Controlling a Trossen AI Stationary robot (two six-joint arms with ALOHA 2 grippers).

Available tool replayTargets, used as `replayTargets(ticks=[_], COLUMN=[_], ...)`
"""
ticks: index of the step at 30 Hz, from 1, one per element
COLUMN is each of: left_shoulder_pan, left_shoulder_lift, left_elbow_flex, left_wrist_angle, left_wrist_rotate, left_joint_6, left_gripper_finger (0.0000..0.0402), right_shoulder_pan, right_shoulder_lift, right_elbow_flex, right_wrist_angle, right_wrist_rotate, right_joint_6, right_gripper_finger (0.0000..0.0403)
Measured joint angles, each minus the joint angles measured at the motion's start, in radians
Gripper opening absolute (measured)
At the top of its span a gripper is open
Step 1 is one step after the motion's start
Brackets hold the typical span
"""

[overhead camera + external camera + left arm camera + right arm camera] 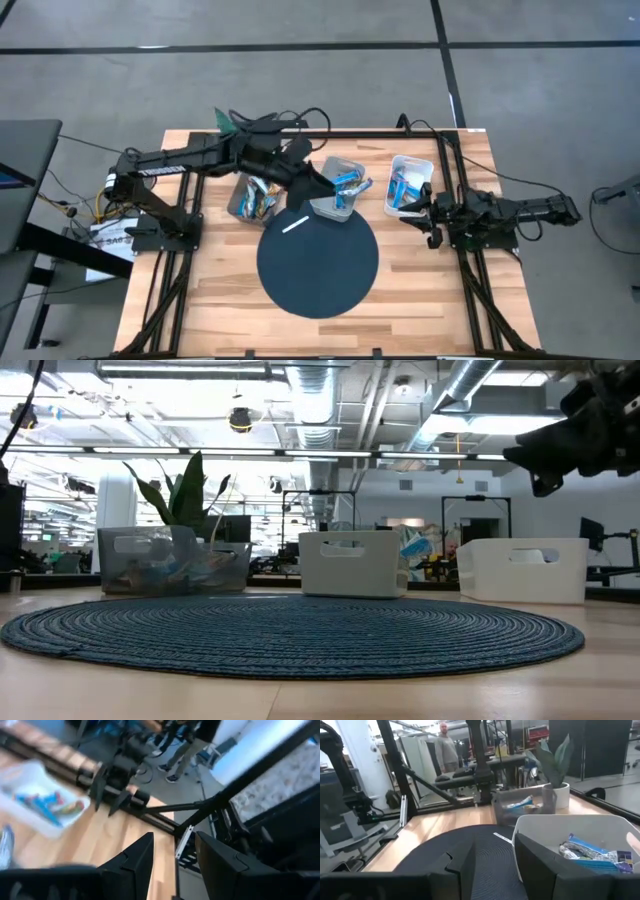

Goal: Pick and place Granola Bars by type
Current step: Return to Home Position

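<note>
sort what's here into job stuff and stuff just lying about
Job: granola bars, multicoloured in clear bin, blue in gray bin, more in white bin; left gripper above gray bin; right gripper beside white bin.
Lying about: white stick, round mat, plant.

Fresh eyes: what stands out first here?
A round dark blue mat fills mid-table, a thin white stick on its edge nearest three bins. The clear bin holds multicoloured granola bars, the gray bin and white bin blue bars. The left gripper hangs partly open over the gray bin; the right gripper sits partly open beside the white bin.
</note>
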Motion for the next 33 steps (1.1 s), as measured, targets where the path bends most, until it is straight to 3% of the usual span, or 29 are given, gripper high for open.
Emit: replayTargets(ticks=[10,14,18,24,33], left_shoulder_pan=[-0.075,-0.107,-0.159,-0.182,-0.181], left_shoulder_lift=[-0.049,-0.132,-0.278,-0.535,-0.920], left_elbow_flex=[-0.004,-0.089,-0.348,-0.841,-1.387], left_wrist_angle=[0.007,0.088,0.253,0.673,0.955], left_wrist_rotate=[-0.003,0.012,-0.036,-0.073,-0.060], left_joint_6=[0.260,0.318,0.326,0.307,0.289], left_gripper_finger=[0.0138,0.0138,0.0138,0.0138,0.0138], right_shoulder_pan=[-0.005,-0.005,-0.005,-0.005,-0.005], right_shoulder_lift=[0.000,0.000,0.000,0.000,0.000], right_elbow_flex=[0.004,0.004,0.004,0.005,0.005], right_wrist_angle=[-0.009,-0.008,-0.012,-0.013,-0.014], right_wrist_rotate=[0.006,0.010,0.010,0.010,0.011], right_joint_6=[-0.007,-0.007,-0.007,-0.007,-0.007], right_gripper_finger=[0.0127,0.0127,0.0127,0.0127,0.0127])
